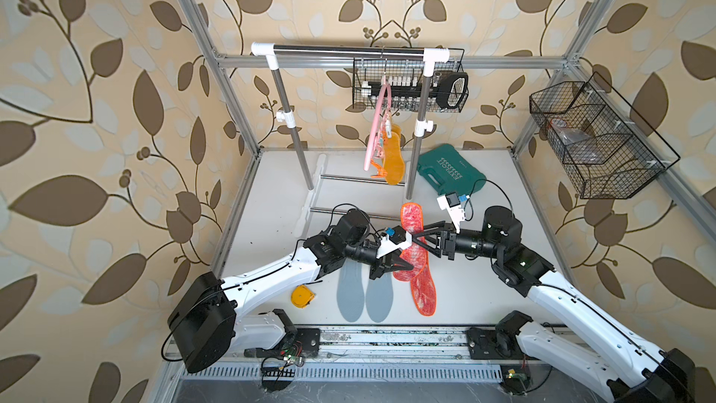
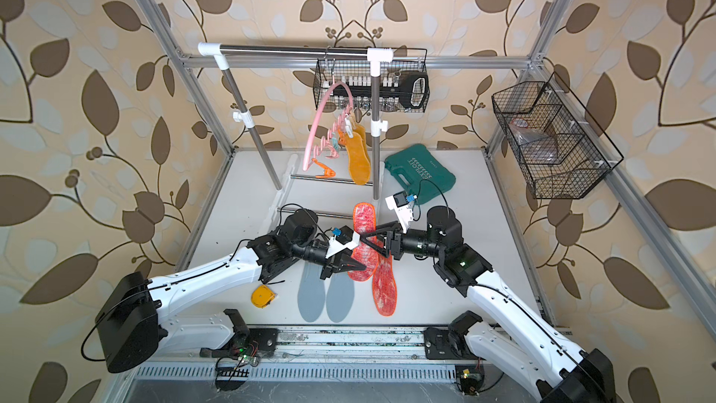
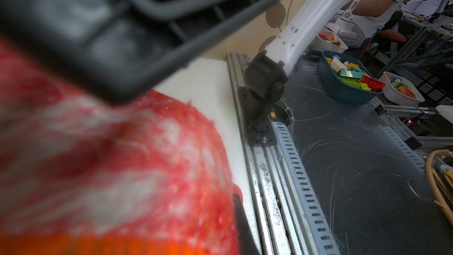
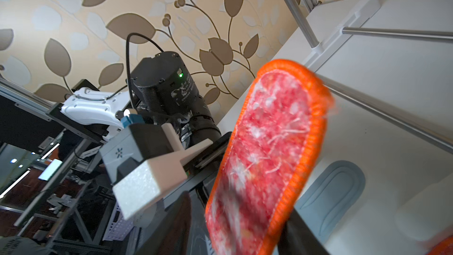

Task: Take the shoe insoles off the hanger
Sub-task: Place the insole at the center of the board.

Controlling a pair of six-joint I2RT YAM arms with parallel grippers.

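Rack post (image 1: 417, 149) beside yellow insoles (image 1: 393, 160); left gripper (image 1: 407, 265) pinching red insole (image 1: 410, 217).

The hanger (image 1: 374, 129) hangs from the garment rack (image 1: 348, 50) at the rear. Along the table (image 1: 484, 296) front, left to right: tape measure (image 1: 303, 296), insole pair (image 1: 348, 296), flat-lying red insole (image 1: 411, 219).

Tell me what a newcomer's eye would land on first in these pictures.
The red-orange mesh insole held up over mid-table stands out first, the left gripper shut on its near end and the right gripper meeting it from the opposite side. Behind it, mustard-yellow insoles hang clipped to the pink hanger on the rack. Two pale blue-grey insoles and a second red-orange insole lie flat on the table in front.
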